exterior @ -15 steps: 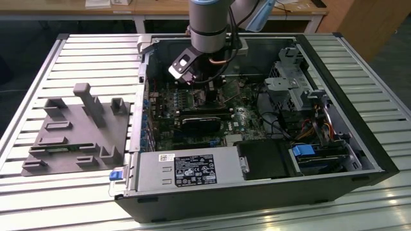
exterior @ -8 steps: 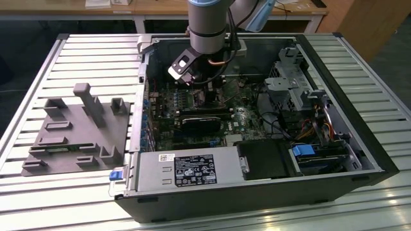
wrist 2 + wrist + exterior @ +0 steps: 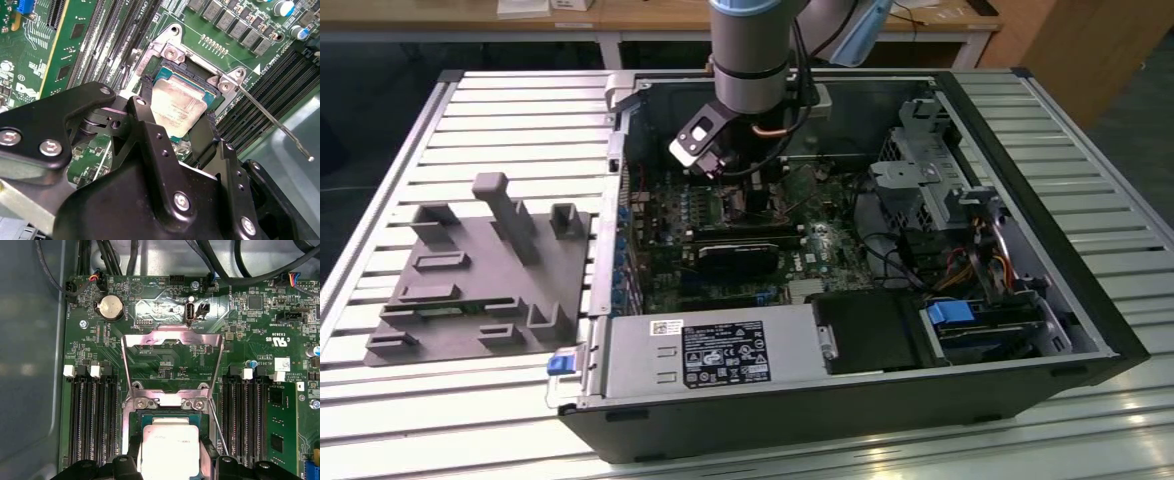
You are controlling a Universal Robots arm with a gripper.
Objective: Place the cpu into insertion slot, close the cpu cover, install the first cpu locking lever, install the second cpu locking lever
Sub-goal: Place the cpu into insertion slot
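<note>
The pincer [image 3: 175,117] clasps the cpu [image 3: 169,447] by two opposite edges, the chip sitting in the insertion slot [image 3: 150,416]. The cpu cover [image 3: 172,338] stands flipped open at the slot's hinge.

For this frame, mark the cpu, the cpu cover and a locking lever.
cpu [image 3: 170,452]: first wrist view, middle of its silver top.
cpu cover [image 3: 172,339]: first wrist view, crossbar at the free end of the open frame.
locking lever [image 3: 272,120]: second wrist view, midway along the thin rod.
</note>
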